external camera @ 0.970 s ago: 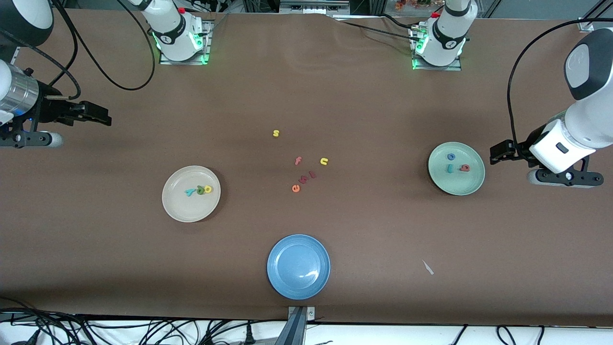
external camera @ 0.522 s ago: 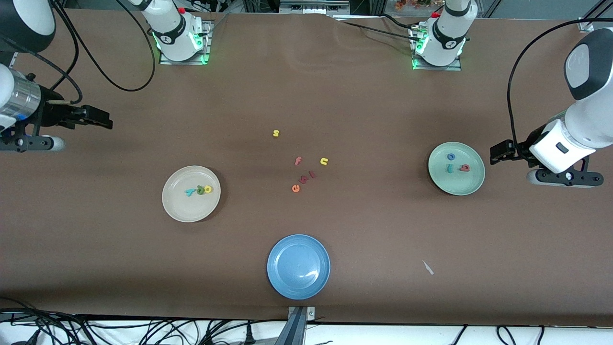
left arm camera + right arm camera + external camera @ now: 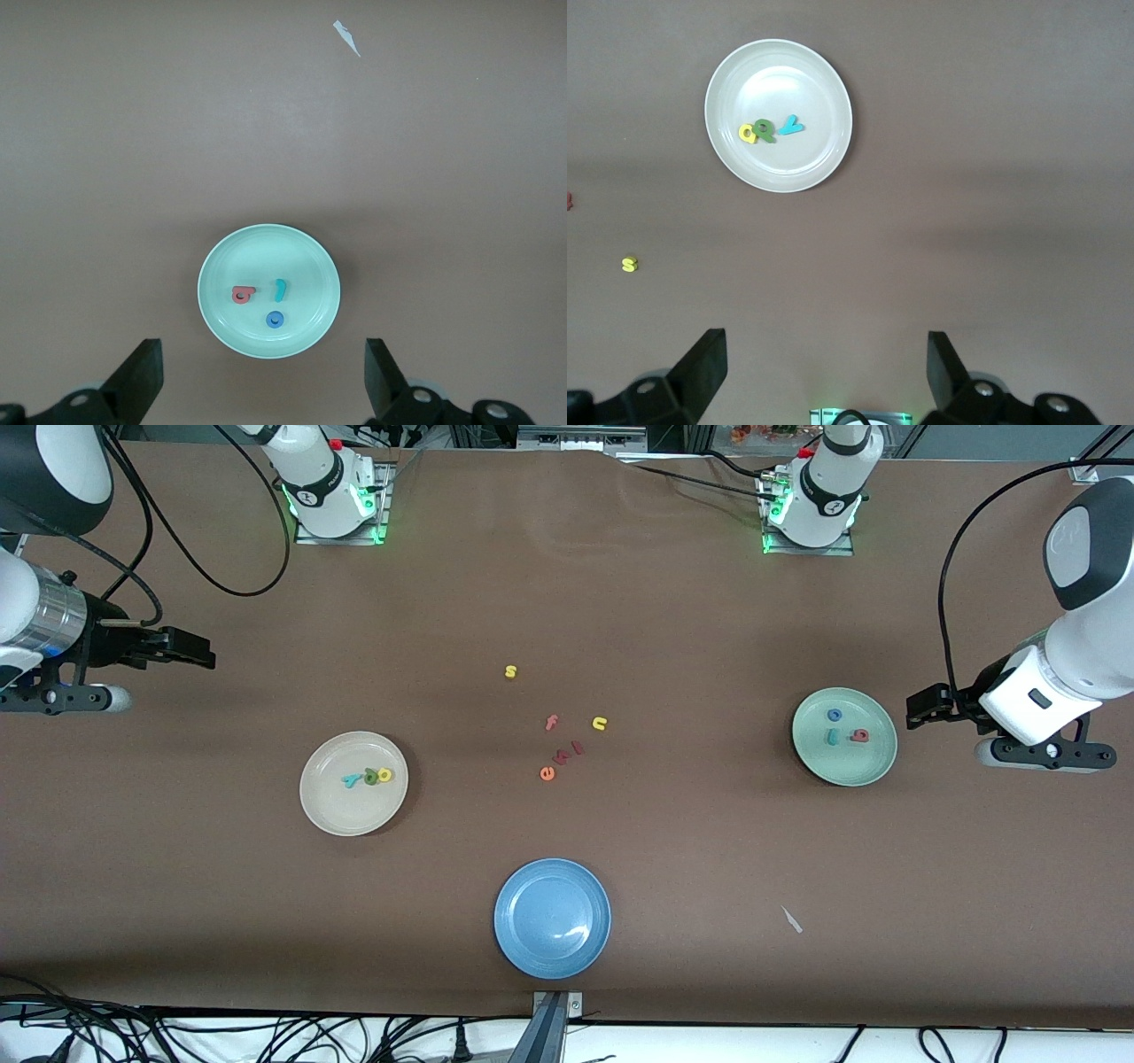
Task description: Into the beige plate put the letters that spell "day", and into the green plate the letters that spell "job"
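The beige plate (image 3: 341, 810) holds a teal "y" (image 3: 352, 780), a dark green "a" (image 3: 370, 777) and a yellow "d" (image 3: 384, 775). The right wrist view shows that plate (image 3: 788, 71) too. The green plate (image 3: 850, 766) holds a blue "o" (image 3: 834, 715), a teal "j" (image 3: 833, 736) and a pinkish-red "b" (image 3: 859, 735); the left wrist view looks down on this plate (image 3: 266, 257). My left gripper (image 3: 917, 710) (image 3: 263, 354) hangs open and empty beside the green plate. My right gripper (image 3: 199, 651) (image 3: 824, 341) is open and empty over bare table at the right arm's end.
Loose letters lie mid-table: a yellow "s" (image 3: 510, 671), a pink "f" (image 3: 551, 722), a yellow "u" (image 3: 600, 724), an orange "e" (image 3: 547, 773) and small red pieces (image 3: 576, 748). A blue plate (image 3: 509, 895) sits nearest the front camera. A white scrap (image 3: 791, 919) lies toward the left arm's end.
The right arm has drifted slightly, its gripper sliding a little toward the table's middle. The left arm, plates and letters have not moved.
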